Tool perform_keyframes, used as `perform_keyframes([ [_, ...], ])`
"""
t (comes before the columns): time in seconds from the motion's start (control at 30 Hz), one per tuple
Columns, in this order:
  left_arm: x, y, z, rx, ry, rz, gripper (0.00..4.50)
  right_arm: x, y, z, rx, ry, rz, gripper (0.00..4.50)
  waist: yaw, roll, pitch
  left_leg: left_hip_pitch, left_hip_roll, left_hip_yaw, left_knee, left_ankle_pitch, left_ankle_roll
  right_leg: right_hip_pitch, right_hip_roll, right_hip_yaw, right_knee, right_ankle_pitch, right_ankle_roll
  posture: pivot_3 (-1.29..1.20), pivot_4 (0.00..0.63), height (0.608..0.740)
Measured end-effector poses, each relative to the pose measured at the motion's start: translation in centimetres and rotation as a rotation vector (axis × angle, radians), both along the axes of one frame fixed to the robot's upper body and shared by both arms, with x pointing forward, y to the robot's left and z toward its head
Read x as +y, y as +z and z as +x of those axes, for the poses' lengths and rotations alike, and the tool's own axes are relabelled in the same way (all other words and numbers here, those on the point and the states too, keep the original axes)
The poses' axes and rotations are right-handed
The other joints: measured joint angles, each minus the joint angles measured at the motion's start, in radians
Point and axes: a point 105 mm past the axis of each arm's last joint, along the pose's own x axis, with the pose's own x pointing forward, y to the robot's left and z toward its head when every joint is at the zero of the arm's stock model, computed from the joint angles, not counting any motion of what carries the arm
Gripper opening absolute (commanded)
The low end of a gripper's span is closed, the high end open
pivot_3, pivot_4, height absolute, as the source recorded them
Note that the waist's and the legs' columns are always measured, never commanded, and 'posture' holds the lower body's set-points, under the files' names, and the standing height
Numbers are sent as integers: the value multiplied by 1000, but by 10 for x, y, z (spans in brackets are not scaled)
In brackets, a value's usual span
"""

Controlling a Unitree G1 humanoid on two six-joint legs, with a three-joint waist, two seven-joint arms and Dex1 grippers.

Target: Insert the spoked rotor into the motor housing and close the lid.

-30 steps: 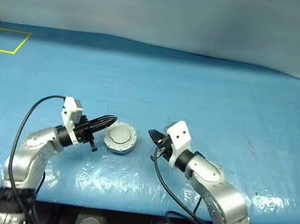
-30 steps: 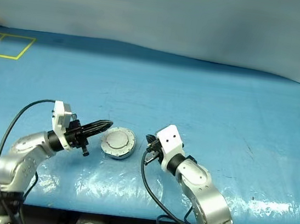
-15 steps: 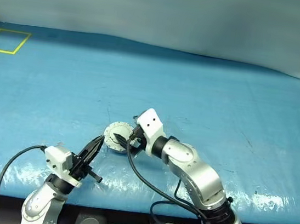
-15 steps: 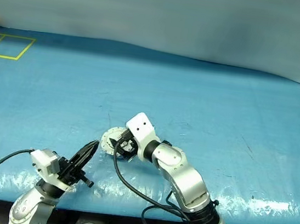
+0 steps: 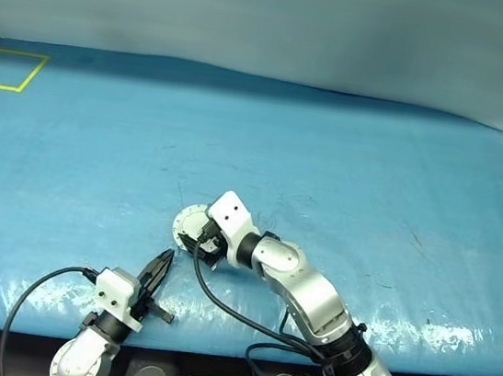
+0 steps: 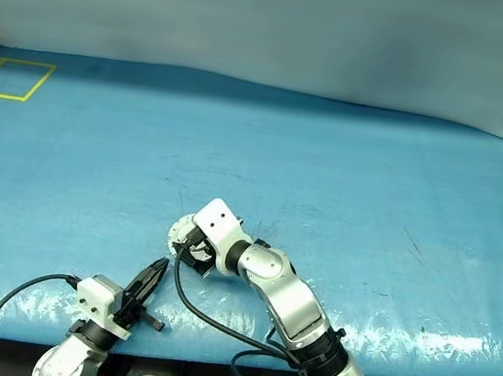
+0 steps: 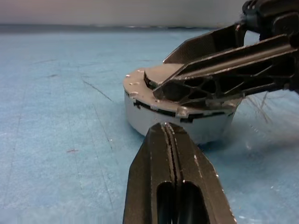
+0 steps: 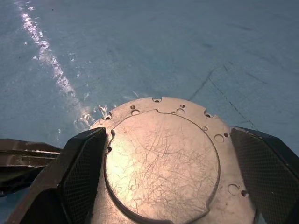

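While the lid (image 5: pixel 189 224) lies flat over the motor housing (image 5: pixel 182 235) near the front of the blue surface (image 5: pixel 372 185), we see in the left eye view our right gripper (image 5: pixel 200 239) reaching across from the right and hanging over the grey disc. Our left gripper (image 5: pixel 161 267) sits nearer us, just short of the housing and apart from it, its fingers together to a point. The right eye view gives the same layout.

From the left wrist view, our two left fingers (image 7: pixel 161 177) are pressed together with nothing between them, aimed at the side wall of the housing. The lid looks seated all round, with a thin seam at the rim. One right finger (image 7: pixel 219 70) stretches across above the lid's plain face; we cannot tell whether it touches.

From the right wrist view, the right fingers (image 8: pixel 84 163) stand wide apart, one at each side of the scratched grey lid, gripping nothing. The spoked rotor we take to be shut inside.

To finish well, we judge that we should press straight down on the lid's middle, not its edge, so the housing does not tip or slide, and keep the left fingers clear of the rim.
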Motion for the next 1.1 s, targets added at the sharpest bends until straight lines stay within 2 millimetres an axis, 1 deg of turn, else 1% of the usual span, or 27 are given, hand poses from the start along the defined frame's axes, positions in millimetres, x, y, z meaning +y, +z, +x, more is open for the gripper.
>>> perform_keyframes([
  [0.07,1,1,3,-13,7,0,0,-1,-1,0,-9,0,-1,3863,1,0,0,0,0,0,0,0,0,0,0,0,0,0,0,0,150,740],
  [0.1,1,1,4,-16,9,-2,0,0,-1,-1,-9,8,0,3541,1,0,0,0,0,0,0,0,0,0,0,0,0,0,0,0,150,740],
  [0.13,1,1,3,-20,9,-2,0,1,-1,-2,-9,14,0,3241,1,0,0,0,0,0,0,0,0,0,0,0,0,0,0,0,150,740],
  [0.17,1,2,2,-24,9,-4,0,1,-1,-2,-11,16,-2,3037,0,0,0,0,0,0,0,0,0,0,0,0,0,0,0,0,150,740],
  [0.33,2,0,-5,-22,7,2,0,-3,-1,-1,-31,17,-20,3038,2,0,0,0,0,0,0,0,0,0,0,0,0,0,0,0,150,740],
  [0.73,0,0,-4,-32,-14,-1,0,-2,1,0,-36,47,-43,3038,1,0,0,0,0,0,-1,0,0,0,0,0,0,0,0,0,150,740],
  [1.1,0,0,-3,-29,-14,-14,0,1,-2,0,-25,17,-12,3038,-3,0,0,2,0,0,-1,0,0,0,0,0,0,0,0,0,150,740],
])
